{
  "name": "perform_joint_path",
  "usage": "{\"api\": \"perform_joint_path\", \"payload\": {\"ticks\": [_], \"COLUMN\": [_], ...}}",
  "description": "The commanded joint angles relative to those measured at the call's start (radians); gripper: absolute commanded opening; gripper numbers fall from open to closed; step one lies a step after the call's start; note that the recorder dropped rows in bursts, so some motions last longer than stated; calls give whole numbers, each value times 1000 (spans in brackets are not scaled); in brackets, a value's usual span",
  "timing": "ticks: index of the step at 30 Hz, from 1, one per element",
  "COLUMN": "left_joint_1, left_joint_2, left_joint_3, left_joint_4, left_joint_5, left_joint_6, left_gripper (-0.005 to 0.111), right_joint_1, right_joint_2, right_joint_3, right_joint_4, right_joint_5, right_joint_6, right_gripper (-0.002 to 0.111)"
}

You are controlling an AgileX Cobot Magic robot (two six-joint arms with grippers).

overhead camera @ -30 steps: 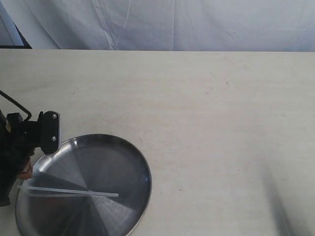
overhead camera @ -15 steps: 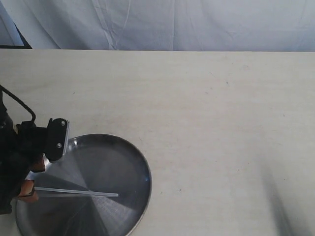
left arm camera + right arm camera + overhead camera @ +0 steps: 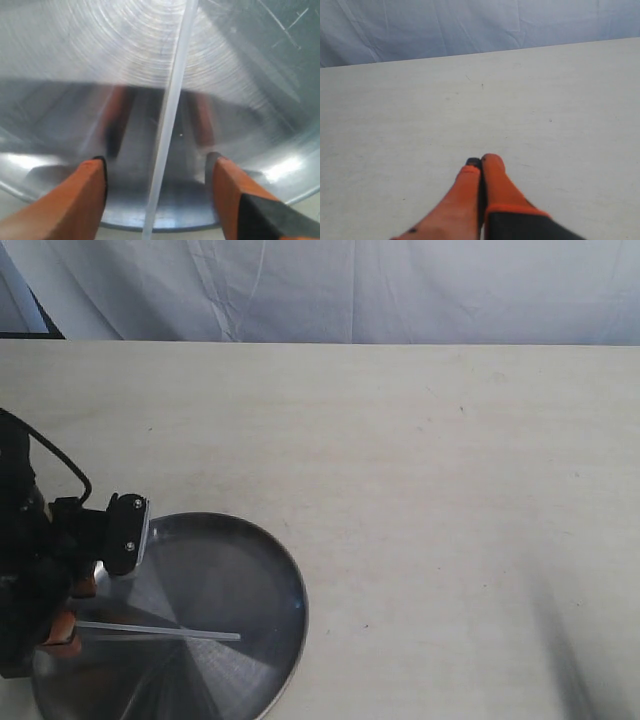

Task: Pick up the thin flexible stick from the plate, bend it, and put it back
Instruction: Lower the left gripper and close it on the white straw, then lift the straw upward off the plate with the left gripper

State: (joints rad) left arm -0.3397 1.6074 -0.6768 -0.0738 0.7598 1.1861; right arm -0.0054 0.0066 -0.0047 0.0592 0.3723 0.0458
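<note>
Pick-up stage, seemingly: the left gripper (image 3: 159,172) stood spread astride the thin flexible stick (image 3: 172,100) on the plate (image 3: 290,580), needing to close; the right gripper (image 3: 480,167) was pressed together

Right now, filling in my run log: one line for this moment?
stick: straight, on plate | left jaws: open, straddling stick end | right jaws: shut, empty

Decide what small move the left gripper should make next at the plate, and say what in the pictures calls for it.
Probably close the left gripper on the thin flexible stick. Its jaws stand open with one finger on each side of the stick, low over the plate, and the stick lies straight, apparently not yet bent.
</note>
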Motion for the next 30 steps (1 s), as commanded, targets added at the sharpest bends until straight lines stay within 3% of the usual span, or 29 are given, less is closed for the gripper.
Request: {"api": "perform_joint_path", "payload": {"ticks": [1, 6, 16, 30], "left_joint_1": [-1, -1, -1, -27], "left_joint_2": [32, 40, 46, 42], "left_joint_3": [-1, -1, -1, -1], "left_joint_4": [-3, -1, -7, -7], "left_joint_5": [-4, -6, -24, -13], "left_joint_6": [1, 1, 1, -1], "left_gripper": [58, 58, 22, 0], "right_joint_1": [-5, -5, -5, -5], "right_joint_2": [-7, -7, -7, -7], "right_joint_3": [5, 5, 5, 5], "right_joint_4": [-5, -5, 5, 5], "right_joint_5": [-8, -8, -12, -12], "right_joint_6": [-1, -1, -1, -1], "right_gripper": [0, 0, 0, 0]}}
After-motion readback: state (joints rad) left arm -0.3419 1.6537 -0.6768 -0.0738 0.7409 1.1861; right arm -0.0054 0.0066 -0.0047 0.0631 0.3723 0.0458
